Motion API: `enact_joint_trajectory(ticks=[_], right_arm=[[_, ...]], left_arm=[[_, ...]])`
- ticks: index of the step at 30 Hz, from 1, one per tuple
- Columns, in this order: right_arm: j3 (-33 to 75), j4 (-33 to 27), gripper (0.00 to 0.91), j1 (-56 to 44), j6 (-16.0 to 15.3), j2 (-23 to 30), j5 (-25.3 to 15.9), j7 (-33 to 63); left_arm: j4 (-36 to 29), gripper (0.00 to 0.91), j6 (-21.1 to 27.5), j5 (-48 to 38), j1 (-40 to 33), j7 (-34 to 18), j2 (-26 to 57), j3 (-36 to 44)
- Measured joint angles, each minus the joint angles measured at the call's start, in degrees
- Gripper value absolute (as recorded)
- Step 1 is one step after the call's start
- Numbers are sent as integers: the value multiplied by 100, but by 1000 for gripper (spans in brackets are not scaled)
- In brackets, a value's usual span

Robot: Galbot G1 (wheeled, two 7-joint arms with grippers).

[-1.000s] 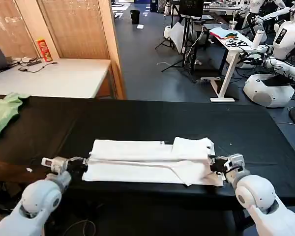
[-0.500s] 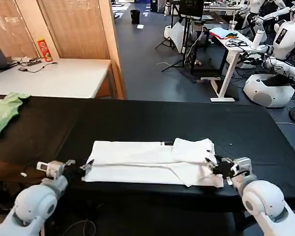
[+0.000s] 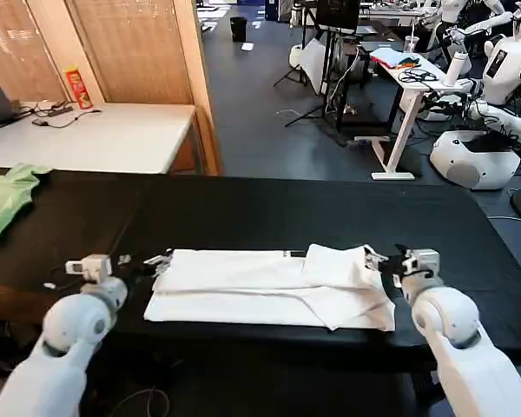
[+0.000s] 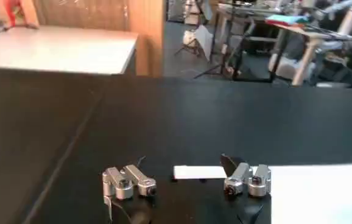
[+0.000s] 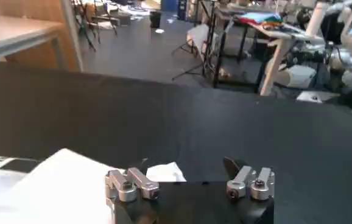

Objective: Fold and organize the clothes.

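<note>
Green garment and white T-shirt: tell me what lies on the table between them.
Nothing but bare black tabletop in the head view; the green garment sits at the far left edge, the folded white T-shirt near the front.

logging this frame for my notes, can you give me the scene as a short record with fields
surface: black table
main item: white shirt, folded into a long strip near the front edge
left gripper: open, at the shirt's left end
right gripper: open, at the shirt's right end
other item: green garment at the table's far left
</note>
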Motion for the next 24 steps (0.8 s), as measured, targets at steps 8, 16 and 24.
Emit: enact_joint_trajectory(ticks=[8,16,24], right_arm=[[-85,-466,614,197,40,254,-168,-15],[-61,-505,78,141,80,359,-308,-31],[-31,-421,49,-9,517,519,-555,260]], left_arm=[[478,478,37,-113,-197,30,-202,74],[646,49,-99,-56,-240,35,-304,77],[649,10,-588,973,-226,380,-372,229]])
